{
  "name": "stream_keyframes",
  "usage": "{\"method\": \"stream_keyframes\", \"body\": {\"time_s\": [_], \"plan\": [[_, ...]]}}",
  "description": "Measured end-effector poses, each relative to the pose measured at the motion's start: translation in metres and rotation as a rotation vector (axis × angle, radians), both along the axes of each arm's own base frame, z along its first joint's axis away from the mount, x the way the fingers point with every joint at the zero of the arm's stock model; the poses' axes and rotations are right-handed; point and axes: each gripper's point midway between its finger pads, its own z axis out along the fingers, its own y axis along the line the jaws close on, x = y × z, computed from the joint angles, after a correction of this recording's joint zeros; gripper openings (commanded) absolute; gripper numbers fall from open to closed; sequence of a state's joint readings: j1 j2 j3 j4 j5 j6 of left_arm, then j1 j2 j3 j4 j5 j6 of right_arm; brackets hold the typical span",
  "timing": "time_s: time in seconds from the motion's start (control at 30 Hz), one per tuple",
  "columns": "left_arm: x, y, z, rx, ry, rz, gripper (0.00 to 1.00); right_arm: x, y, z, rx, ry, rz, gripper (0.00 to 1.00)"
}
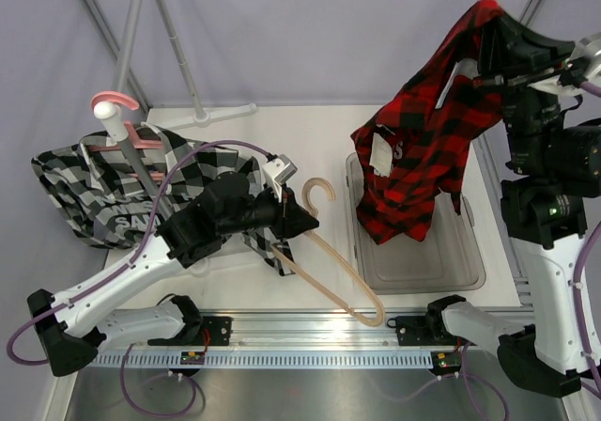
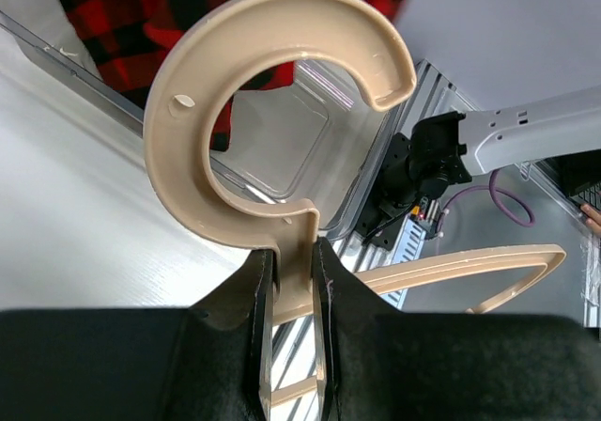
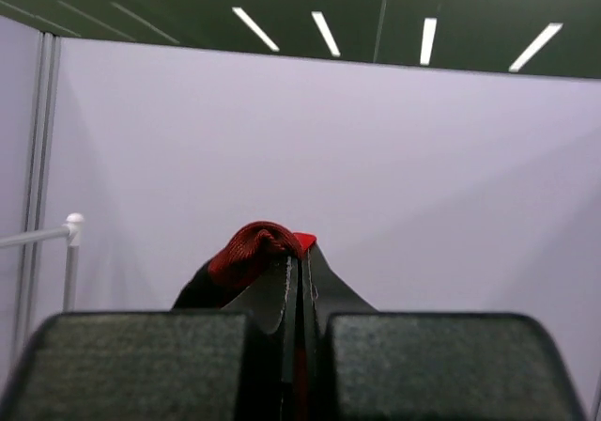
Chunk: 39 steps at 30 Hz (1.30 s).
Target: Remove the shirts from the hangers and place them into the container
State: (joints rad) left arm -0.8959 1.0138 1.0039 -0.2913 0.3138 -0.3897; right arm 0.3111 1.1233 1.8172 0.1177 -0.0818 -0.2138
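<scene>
At nine o'clock the black-and-white shirt point(image 1: 89, 195) hangs on the pink hanger point(image 1: 120, 101), whose hook curls round the white-capped top of the grey rack pole point(image 1: 141, 163). The left arm reaches from seven o'clock toward the centre. The left gripper point(image 1: 299, 216) is clamped on the neck of the beige hanger point(image 2: 178, 158), just below its hook. In the left wrist view the neck is pinched between the two fingers point(image 2: 254, 318). The hook points toward twelve o'clock and the hanger's bare triangle runs off toward five o'clock, ending near the table's front rail. No shirt is on it. At three o'clock the container point(image 1: 451, 266) rests on the table. Above it the red-and-black shirt point(image 1: 423, 148) dangles from the right gripper point(image 1: 490, 38), which is raised at one o'clock and closed on a fold of the cloth. The shirt's lower hem droops over the container's far-left part. Whether it touches the floor of the container cannot be told. The right wrist view shows a red tuft pinched between the closed fingers point(image 3: 272, 299).
</scene>
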Motion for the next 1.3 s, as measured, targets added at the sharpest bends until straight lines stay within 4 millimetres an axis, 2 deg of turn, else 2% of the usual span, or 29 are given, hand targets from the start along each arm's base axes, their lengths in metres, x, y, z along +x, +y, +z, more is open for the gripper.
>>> {"method": "stream_keyframes", "body": {"time_s": [0.17,0.27,0.37,0.57,0.63,0.7,0.73,0.83,0.93,1.0,1.07,1.1,1.13,1.17,1.23,1.27,1.3], "plan": [[-0.005,0.003,0.008,-0.02,-0.008,0.001,0.0,0.007,-0.001,-0.061,0.05,0.125,0.03,0.0],[-0.012,0.005,0.014,-0.036,-0.015,-0.006,0.0,0.008,-0.004,-0.104,0.092,0.211,0.045,0.0],[-0.017,0.007,0.016,-0.04,-0.018,-0.01,0.0,-0.001,-0.011,-0.132,0.149,0.274,0.054,0.0],[-0.02,0.004,0.01,-0.012,-0.001,-0.017,0.0,-0.036,-0.036,-0.17,0.332,0.367,0.067,0.0],[-0.02,0.001,0.009,0.0,0.006,-0.021,0.0,-0.035,-0.04,-0.193,0.409,0.441,0.074,0.0],[-0.021,-0.005,0.009,0.008,0.01,-0.032,0.0,-0.019,-0.036,-0.23,0.469,0.568,0.071,0.0],[-0.021,-0.008,0.009,0.011,0.011,-0.035,0.0,-0.008,-0.032,-0.257,0.498,0.652,0.068,0.0],[-0.023,-0.017,0.01,0.02,0.012,-0.049,0.0,0.022,-0.015,-0.356,0.542,0.941,0.037,0.0],[-0.025,-0.023,0.009,0.025,0.011,-0.058,0.0,0.027,-0.002,-0.456,0.569,1.225,-0.002,0.0],[-0.027,-0.027,0.01,0.028,0.007,-0.06,0.0,0.019,0.0,-0.495,0.594,1.33,-0.02,0.0],[-0.03,-0.029,0.014,0.027,0.0,-0.065,0.0,0.009,0.0,-0.515,0.623,1.376,-0.026,0.0],[-0.03,-0.03,0.017,0.023,-0.008,-0.064,0.0,0.005,-0.001,-0.518,0.637,1.382,-0.025,0.04],[-0.03,-0.03,0.02,0.019,-0.015,-0.063,0.0,0.002,-0.002,-0.516,0.649,1.376,-0.019,0.36],[-0.029,-0.03,0.024,0.014,-0.022,-0.059,0.0,0.0,-0.002,-0.51,0.67,1.359,-0.001,0.51],[-0.026,-0.031,0.029,0.008,-0.036,-0.048,0.0,-0.004,-0.002,-0.499,0.68,1.325,0.027,0.65],[-0.023,-0.032,0.031,0.011,-0.044,-0.037,0.0,-0.007,-0.002,-0.493,0.678,1.313,0.037,0.84],[-0.019,-0.033,0.032,0.014,-0.052,-0.024,0.0,-0.01,-0.002,-0.485,0.68,1.299,0.051,0.94]]}}
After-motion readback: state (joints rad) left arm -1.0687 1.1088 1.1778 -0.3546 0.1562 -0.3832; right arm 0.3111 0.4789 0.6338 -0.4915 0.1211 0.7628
